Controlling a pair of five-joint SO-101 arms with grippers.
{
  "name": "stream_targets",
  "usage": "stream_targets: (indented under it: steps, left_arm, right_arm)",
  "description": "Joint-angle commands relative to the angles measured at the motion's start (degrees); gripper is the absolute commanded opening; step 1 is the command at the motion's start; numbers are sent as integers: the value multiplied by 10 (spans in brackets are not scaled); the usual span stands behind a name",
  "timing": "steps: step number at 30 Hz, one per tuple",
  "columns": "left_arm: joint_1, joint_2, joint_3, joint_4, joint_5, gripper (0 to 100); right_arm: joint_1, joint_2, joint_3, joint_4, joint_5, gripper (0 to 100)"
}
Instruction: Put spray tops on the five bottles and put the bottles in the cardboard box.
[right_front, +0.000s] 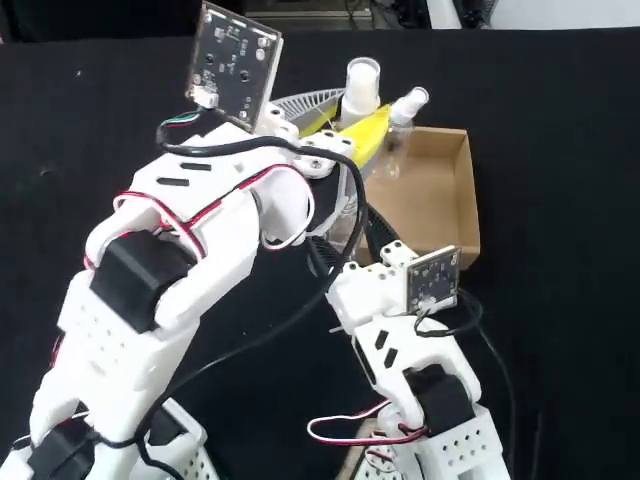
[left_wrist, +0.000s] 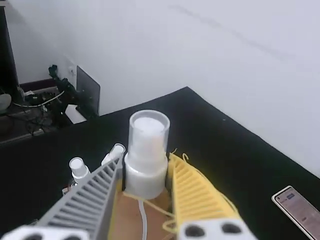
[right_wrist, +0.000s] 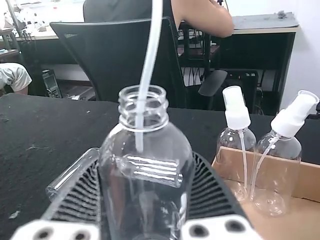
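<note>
Left wrist view has the left gripper (left_wrist: 145, 160) clamped on the collar of a spray top (left_wrist: 148, 135), grey jaw on one side and yellow jaw on the other, the clear cap pointing up. Its dip tube (right_wrist: 149, 65) hangs down from the spray top and, in the right wrist view, already passes through the open neck of a clear bottle (right_wrist: 144, 185). The right gripper (right_wrist: 147, 156) grasps that bottle upright by the body, one ribbed jaw on either side. The high view puts the held spray top (right_front: 358, 88) at the far middle of the black table (right_front: 560, 120), just left of the cardboard box (right_front: 440, 190). At the far left end of the box stand two bottles (right_wrist: 235, 145) (right_wrist: 277, 165), already fitted with spray tops, close together. A flat phone-like object (left_wrist: 299, 206) lies on the table well apart from all this. By my reading the step in hand is capping a third bottle: the tube is threaded but the collar is well above the neck. The next move calls for bringing the spray top straight down along the tube line until the collar seats on the neck, while the right gripper holds the bottle steady and upright. Any sideways drift could bend the tube or catch the collar on the rim.
</note>
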Motion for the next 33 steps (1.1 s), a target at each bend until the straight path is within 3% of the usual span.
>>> stream_targets:
  steps: [1, 10, 22, 29, 33]
  left_arm:
    - [-7, -6, -1, 1, 10, 30]
    - [-7, -6, 4, 4, 11, 30]
    - [-29, -6, 18, 118, 14, 35]
    - [-26, -6, 15, 160, 15, 280]
    - [-28, -6, 11, 155, 15, 287]
  right_arm:
    - [-2, -12, -2, 4, 5, 11]
    - [-2, -12, -2, 4, 5, 11]
    - [-2, -12, -2, 3, 5, 11]
    - [-2, -12, -2, 3, 5, 11]
    - [-2, -12, -2, 4, 5, 11]
